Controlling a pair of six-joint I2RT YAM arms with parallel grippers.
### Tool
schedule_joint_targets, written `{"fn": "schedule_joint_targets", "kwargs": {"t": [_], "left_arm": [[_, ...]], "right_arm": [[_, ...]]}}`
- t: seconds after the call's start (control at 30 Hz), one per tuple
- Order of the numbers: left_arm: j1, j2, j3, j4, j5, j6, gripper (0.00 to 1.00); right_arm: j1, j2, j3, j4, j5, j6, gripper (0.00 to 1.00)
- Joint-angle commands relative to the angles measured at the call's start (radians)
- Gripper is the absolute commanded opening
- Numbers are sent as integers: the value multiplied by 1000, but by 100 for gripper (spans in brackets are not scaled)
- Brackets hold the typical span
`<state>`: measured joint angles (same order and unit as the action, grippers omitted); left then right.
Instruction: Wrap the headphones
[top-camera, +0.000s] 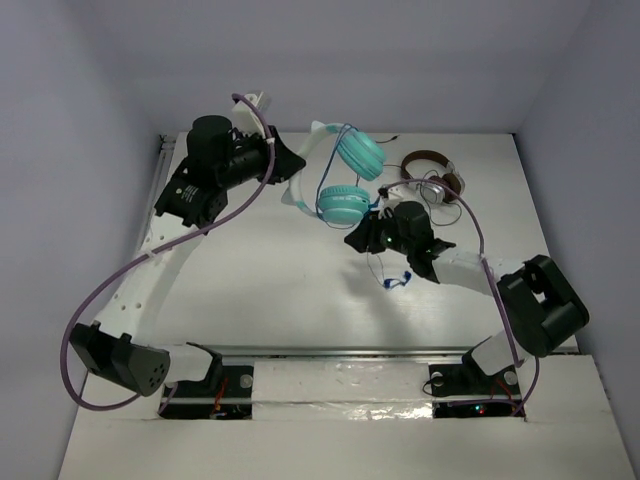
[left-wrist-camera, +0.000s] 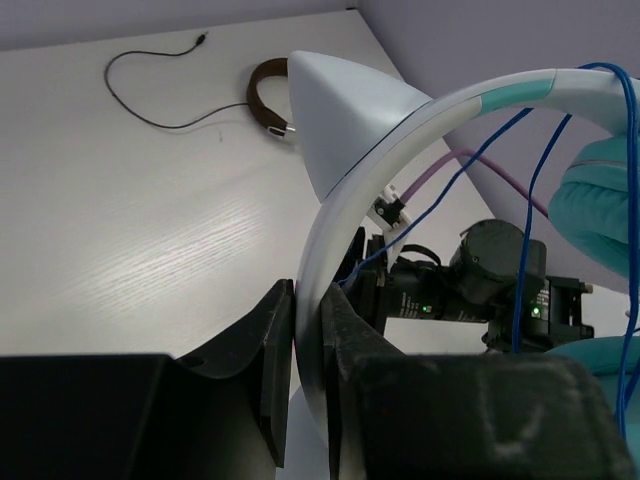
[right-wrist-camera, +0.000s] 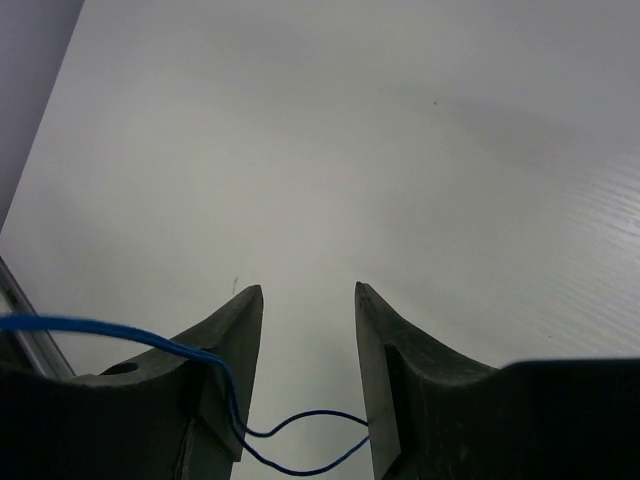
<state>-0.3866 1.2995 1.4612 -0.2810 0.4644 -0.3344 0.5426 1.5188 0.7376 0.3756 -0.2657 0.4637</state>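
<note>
White table (top-camera: 280, 290). Left gripper (left-wrist-camera: 308, 330): clamped on headphones (top-camera: 350, 175). Right gripper (right-wrist-camera: 308, 300), near them: jaws apart, cable (right-wrist-camera: 100, 326) slack between. Pinch it taut before winding.

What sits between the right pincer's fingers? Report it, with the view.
Two strands of the blue cable cross the gap of the right pincer low down; beyond them only bare table. The right wrist view shows it.
</note>
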Motion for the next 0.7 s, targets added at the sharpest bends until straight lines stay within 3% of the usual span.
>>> {"fn": "schedule_joint_targets", "kwargs": {"t": [0.0, 0.17, 0.47, 0.57, 0.67], "left_arm": [[-1, -22, 120, 3, -92, -3, 0], [-1, -8, 171, -23, -181, 12, 0], [-1, 27, 238, -47, -220, 20, 0], [8, 38, 255, -43, -245, 24, 0], [8, 60, 272, -38, -250, 21, 0]], "right_arm": [[-3, -5, -44, 121, -38, 41, 48], [-3, -16, -125, 180, -79, 75, 48], [-3, 23, -184, 273, -127, 135, 47], [6, 15, -187, 250, -115, 133, 45], [16, 23, -190, 232, -98, 141, 37]]}}
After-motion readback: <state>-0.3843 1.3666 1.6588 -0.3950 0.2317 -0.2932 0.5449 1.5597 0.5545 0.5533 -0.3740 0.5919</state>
